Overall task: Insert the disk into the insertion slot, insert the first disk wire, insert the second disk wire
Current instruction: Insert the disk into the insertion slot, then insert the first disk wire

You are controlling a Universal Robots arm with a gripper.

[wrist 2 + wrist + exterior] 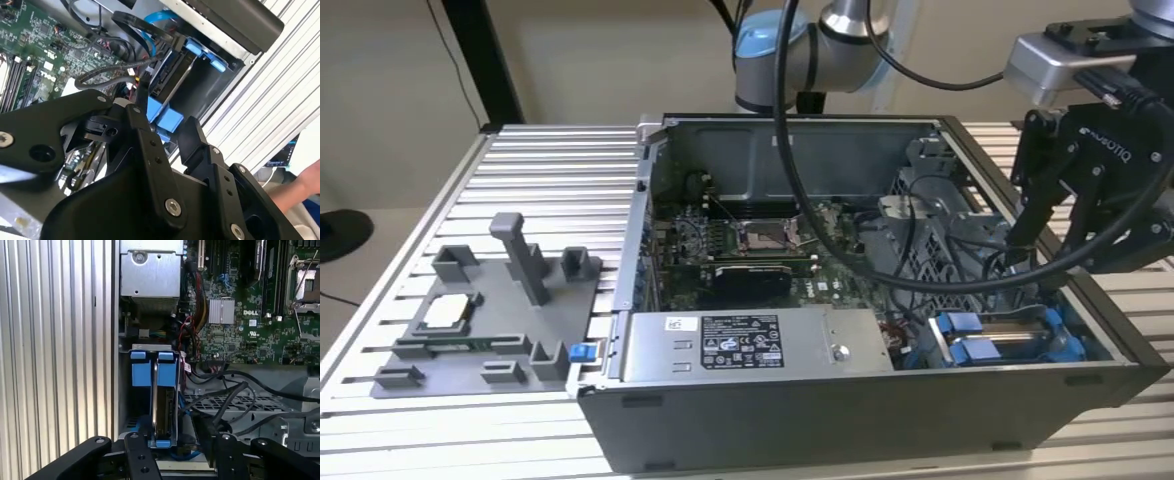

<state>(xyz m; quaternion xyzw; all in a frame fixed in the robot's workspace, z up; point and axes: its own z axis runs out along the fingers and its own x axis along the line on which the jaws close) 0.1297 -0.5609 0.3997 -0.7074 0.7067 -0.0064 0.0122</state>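
Note:
The disk (1011,327) sits on edge in its blue carrier inside the insertion slot (1075,312) at the case's corner on the exterior view's right. In both wrist views the disk (163,405) (172,82) lies lengthwise in the grey bay (126,405), with blue tabs at its ends. My gripper (1041,262) hovers just above the bay. It is open, and the black fingers (136,455) stand to either side of the carrier's end without gripping it. A blue cable (152,25) and black wires (235,390) run loose beside the bay.
The open case holds a green motherboard (747,240) and a grey power-supply box (747,345) next to the bay. A grey fixture (480,300) with small parts stands on the ribbed table at the exterior view's left. A person's hand (302,187) is beyond the case.

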